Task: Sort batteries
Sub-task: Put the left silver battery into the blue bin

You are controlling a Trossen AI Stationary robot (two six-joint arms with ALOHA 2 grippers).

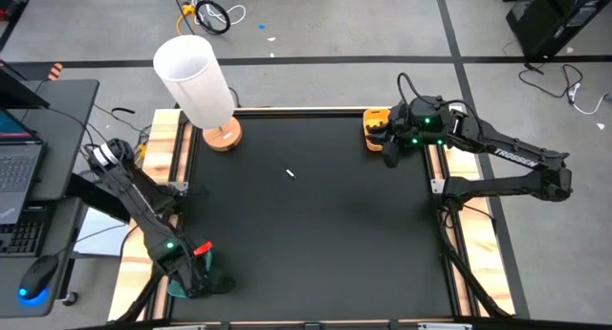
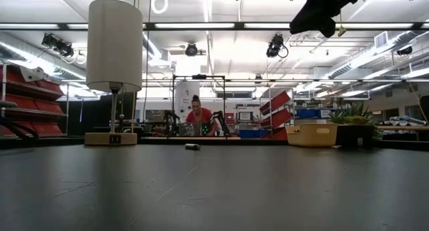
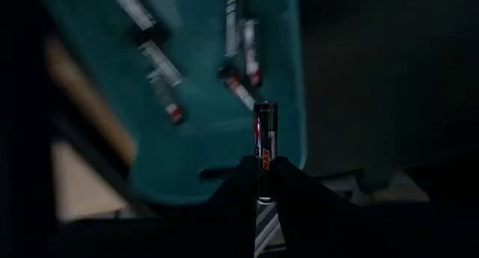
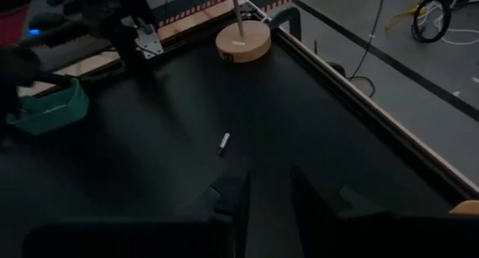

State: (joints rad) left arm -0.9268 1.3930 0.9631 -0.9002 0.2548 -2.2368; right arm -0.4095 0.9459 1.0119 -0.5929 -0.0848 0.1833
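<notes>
Currently the left gripper (image 1: 196,273) sits at the near-left corner of the black surface (image 1: 316,225), right over the teal tray (image 3: 202,149). Its fingers (image 3: 296,187) pinch a dark battery (image 3: 265,149) with red lettering, held upright above the tray's edge. Grip looks light, but the battery is between the fingertips and touching both.

Teal tray holds several more batteries (image 3: 239,86), dark with reddish ends and some lighter bodies, lying loose at mixed angles. Exact count is hard to tell, as the left wrist view is blurred.

One lone battery (image 1: 290,174) lies on the open surface, far half, left of centre, well apart from both trays. It also shows in the low view (image 2: 192,146) and the right wrist view (image 4: 223,143), lying flat.

Right gripper (image 1: 390,156) hangs at the far-right corner beside the yellow tray (image 1: 375,129), raised off the surface. Its fingers (image 4: 310,187) stand slightly apart, a narrow gap between them, nothing held.

White lamp (image 1: 199,81) on a round wooden base (image 1: 222,136) stands at the far-left corner. A person (image 2: 199,117) sits at a bench in the room beyond the surface.
</notes>
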